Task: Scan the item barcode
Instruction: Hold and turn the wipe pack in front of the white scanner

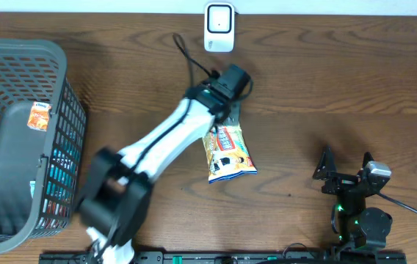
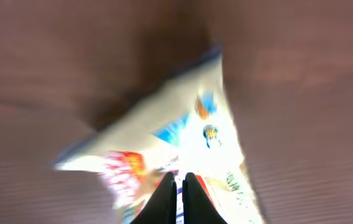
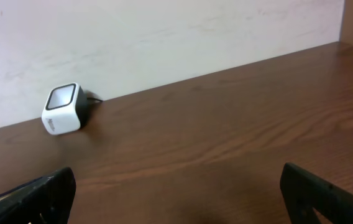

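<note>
A yellow and white snack bag (image 1: pixel 230 155) is at the table's middle, with my left gripper (image 1: pixel 225 123) at its far edge. In the left wrist view the bag (image 2: pixel 183 134) is blurred, and the black fingers (image 2: pixel 167 199) of my left gripper (image 2: pixel 179 182) are pressed together on it. The white barcode scanner (image 1: pixel 219 27) stands at the far edge, beyond the bag; it also shows in the right wrist view as a white scanner (image 3: pixel 61 109) by the wall. My right gripper (image 1: pixel 344 167) rests near the front right, open and empty, its fingers (image 3: pixel 40 196) wide apart.
A grey mesh basket (image 1: pixel 47 55) fills the left side, with an orange packet (image 1: pixel 40 115) and other items inside. My left arm's own black cable (image 1: pixel 186 55) runs along it to the gripper. A pale wall (image 3: pixel 164 37) bounds the far edge.
</note>
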{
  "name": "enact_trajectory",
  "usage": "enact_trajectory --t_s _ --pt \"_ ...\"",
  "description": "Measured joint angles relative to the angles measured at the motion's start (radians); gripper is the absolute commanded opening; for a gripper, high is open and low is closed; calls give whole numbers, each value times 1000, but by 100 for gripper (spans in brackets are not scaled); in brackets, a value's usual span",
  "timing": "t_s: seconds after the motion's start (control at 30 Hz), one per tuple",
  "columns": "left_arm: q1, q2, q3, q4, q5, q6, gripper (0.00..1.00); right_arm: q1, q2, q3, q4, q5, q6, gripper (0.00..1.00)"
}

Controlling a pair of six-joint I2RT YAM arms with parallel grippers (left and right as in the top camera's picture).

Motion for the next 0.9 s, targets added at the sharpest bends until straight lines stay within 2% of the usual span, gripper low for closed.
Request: enact_trajectory --t_s 0.1,0.2,0.37,0.53,0.7,0.77,0.9 --pt "19 -70 22 5 -50 -11 8 0 0 0 0 0 0 99" --pt "42 -68 24 6 -71 -40 7 0 0 0 0 0 0 99" --pt "65 42 1 21 -61 -79 8 0 0 0 0 0 0 99" --pt "65 201 -10 72 18 -88 8 0 0 0 0 0 0 99" --pt "69 223 -5 74 28 -72 8 0 0 0 0 0 0 99" --pt "71 223 8 53 14 -41 8 0 0 0 0 0 0 99" --pt "97 224 84 -89 -34 10 8 0 0 0 0 0 0 99"
